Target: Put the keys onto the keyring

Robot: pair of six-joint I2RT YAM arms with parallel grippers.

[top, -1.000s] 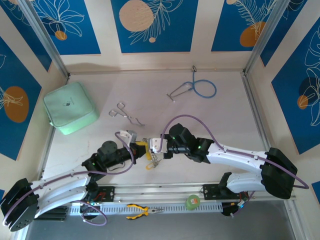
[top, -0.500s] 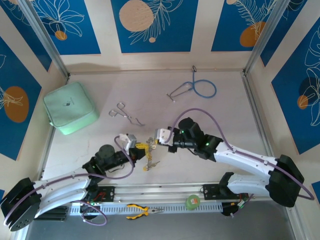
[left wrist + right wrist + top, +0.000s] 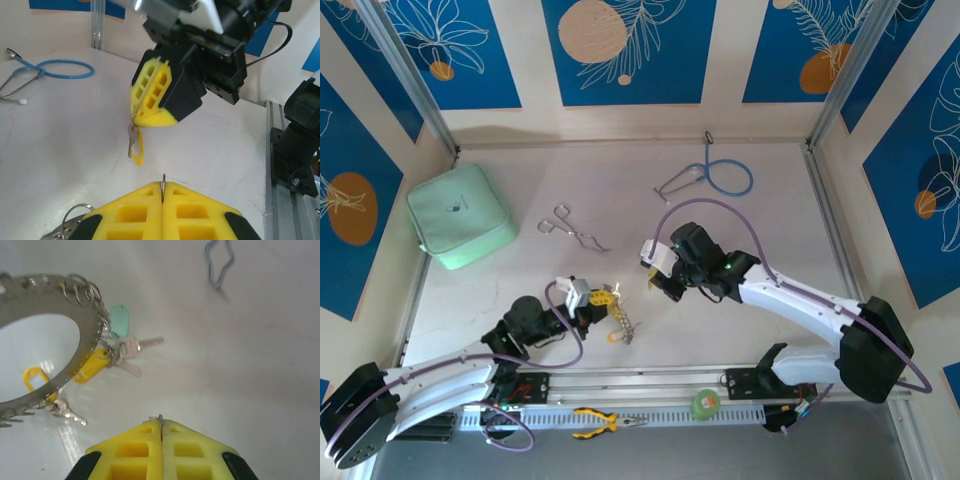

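Observation:
The keyring (image 3: 45, 295) is a wide silvery band with small rings along its rim. Keys hang from it: a silver key (image 3: 132, 347), a teal tag (image 3: 120, 317) and a yellow tag (image 3: 92, 367). My left gripper (image 3: 163, 185) is shut on a thin metal edge of the keyring (image 3: 620, 322), well above the table near the front. My right gripper (image 3: 160, 424) is shut on a sliver of metal. In the left wrist view, my right gripper (image 3: 142, 117) has a key with a yellow tag (image 3: 135, 147) dangling from its tips. From above, my right gripper (image 3: 652, 282) is just right of and behind my left gripper (image 3: 603, 297).
Silver forceps (image 3: 572, 230) lie behind the left arm. A blue-tubed stethoscope (image 3: 715, 178) lies at the back. A mint-green pouch (image 3: 460, 215) sits at the left. Yellow-handled pliers (image 3: 603, 422) rest on the front rail.
The two grippers have drawn apart. My right gripper moved back and to the right with its key. My left gripper stayed nearly in place with the keyring.

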